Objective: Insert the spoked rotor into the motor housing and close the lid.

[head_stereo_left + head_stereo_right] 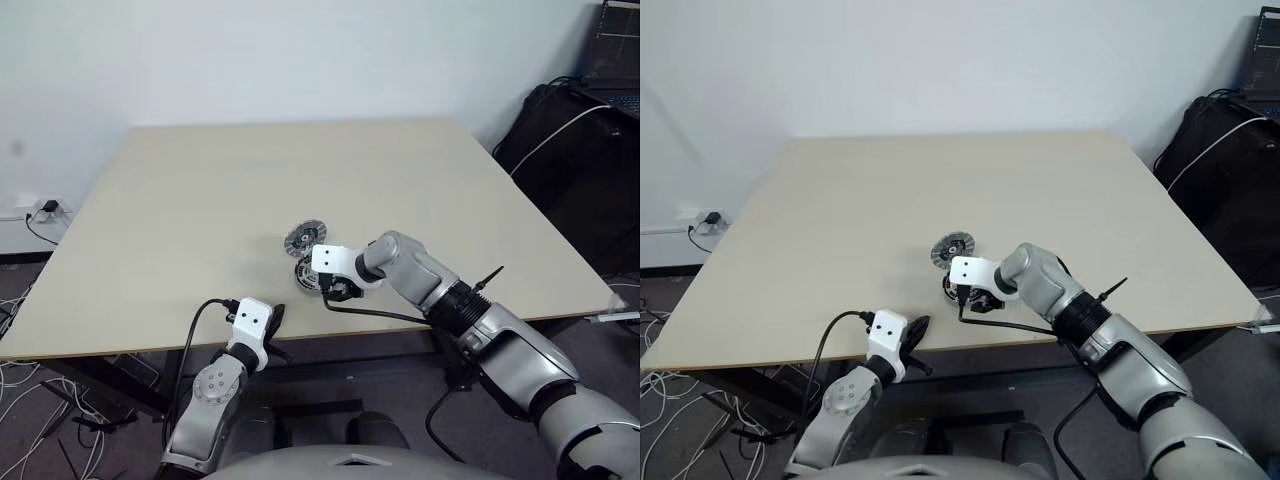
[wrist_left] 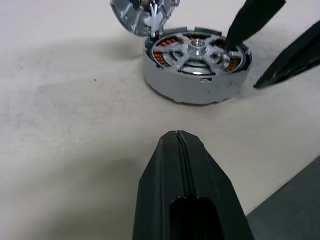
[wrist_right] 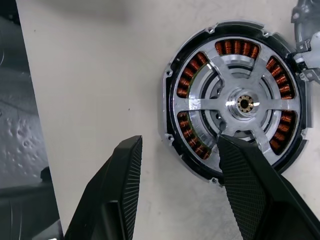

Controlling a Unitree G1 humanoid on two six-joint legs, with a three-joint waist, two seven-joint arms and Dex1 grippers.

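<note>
The motor housing (image 3: 235,102), a grey cup with copper windings, sits on the table near its front edge. The spoked rotor (image 3: 244,104) lies seated inside it, silver spokes around a brass-centred hub. The lid (image 1: 301,238), a ribbed grey disc with a dark hub, stands tilted against the housing's far side. My right gripper (image 3: 177,142) hangs open over the housing. One of its fingers (image 3: 250,175) reaches over the rim onto the rotor and the other finger (image 3: 117,185) is outside, above the table. My left gripper (image 2: 177,135) is shut and empty, just short of the housing (image 2: 197,65).
The beige table (image 1: 200,200) stretches wide behind the parts, and its front edge runs close below them. A black bag (image 1: 570,150) and a laptop (image 1: 615,50) stand off the table's right side. Cables and a wall socket (image 1: 40,210) are on the left.
</note>
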